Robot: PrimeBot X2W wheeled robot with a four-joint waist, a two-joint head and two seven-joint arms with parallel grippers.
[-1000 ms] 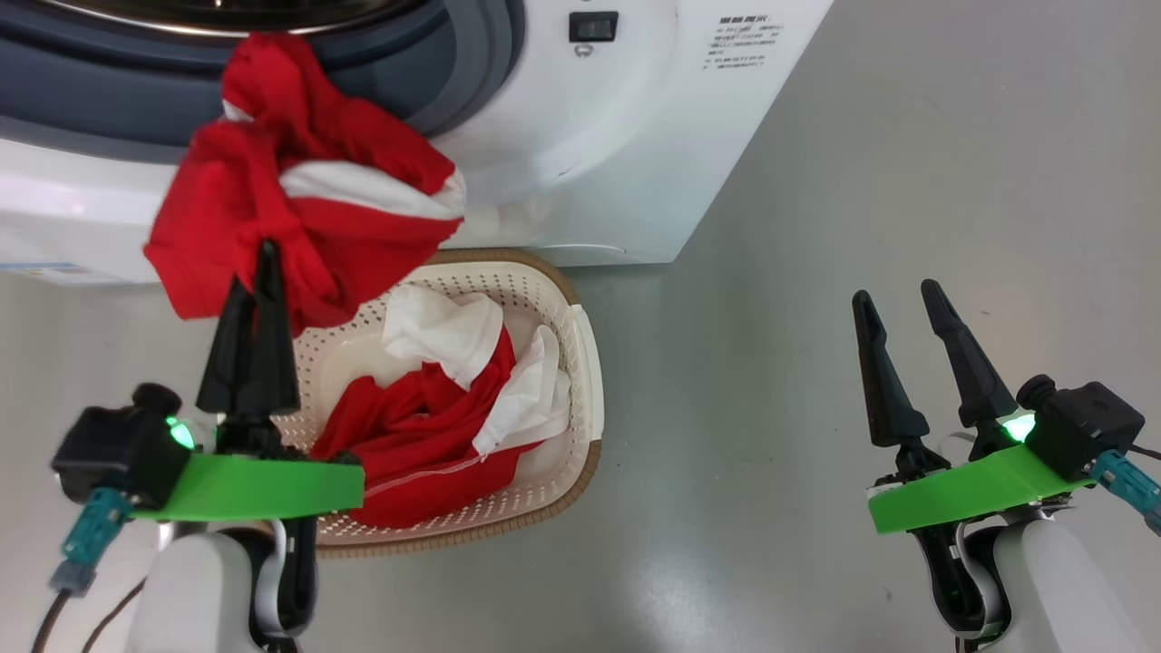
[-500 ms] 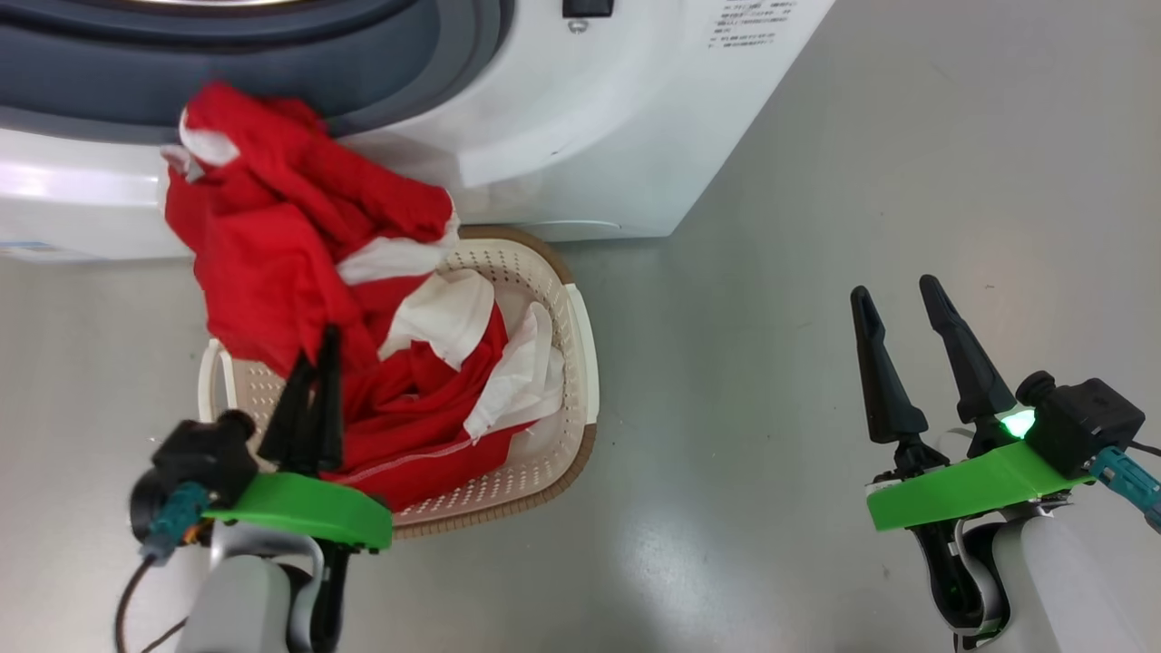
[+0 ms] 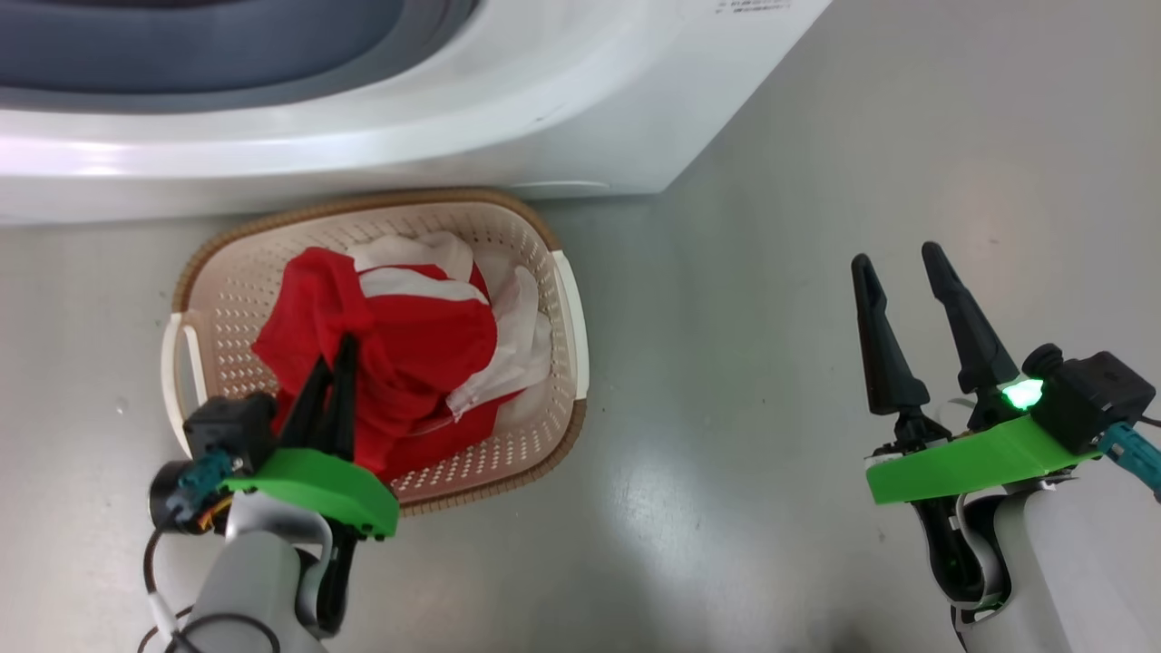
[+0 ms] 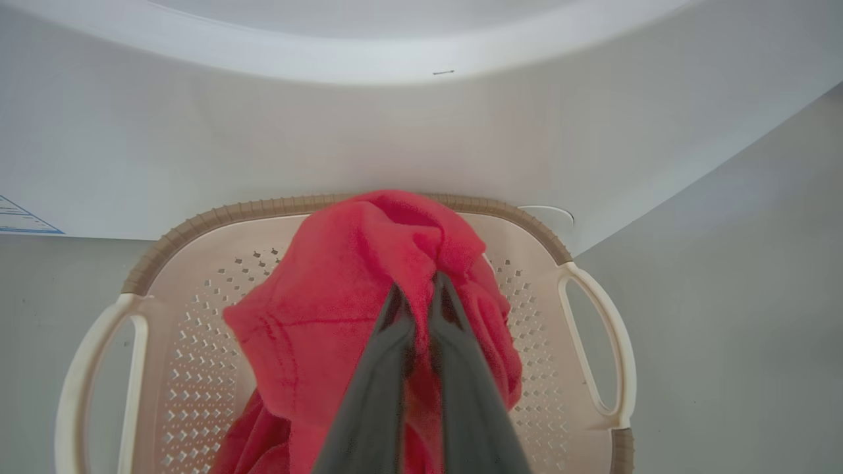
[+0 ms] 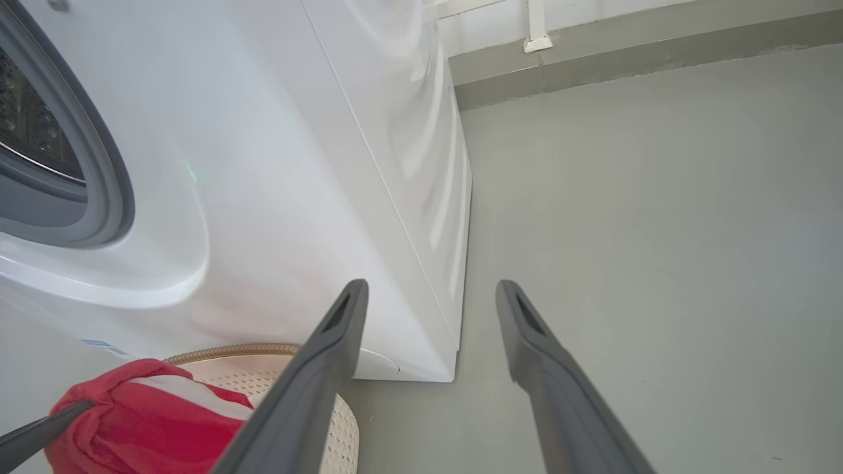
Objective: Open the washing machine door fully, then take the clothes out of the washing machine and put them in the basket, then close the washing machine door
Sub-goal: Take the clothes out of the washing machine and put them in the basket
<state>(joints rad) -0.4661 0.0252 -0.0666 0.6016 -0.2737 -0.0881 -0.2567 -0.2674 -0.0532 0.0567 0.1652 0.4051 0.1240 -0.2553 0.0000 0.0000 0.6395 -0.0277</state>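
Observation:
The cream basket (image 3: 570, 317) with a brown rim stands on the floor right in front of the white washing machine (image 3: 508, 118). Red and white clothes (image 3: 426, 354) lie piled in it. My left gripper (image 3: 334, 352) is low over the basket's near side, shut on a fold of the red clothes (image 4: 342, 309), its fingertips (image 4: 440, 289) pinching the fabric. My right gripper (image 3: 896, 257) hovers open and empty over bare floor to the right. The grey rubber ring (image 5: 99, 184) and steel drum (image 5: 33, 131) appear in the right wrist view. The washing machine door is out of view.
Grey floor (image 3: 771, 272) spreads to the right of the machine and basket. A wall base with a white pipe bracket (image 5: 537, 43) runs behind the machine. A small blue label (image 4: 23, 220) sits low on the machine's front.
My left gripper has carried the red garment from the machine's opening down into the basket. The head camera has tilted downward. The right gripper has stayed open and sunk slightly.

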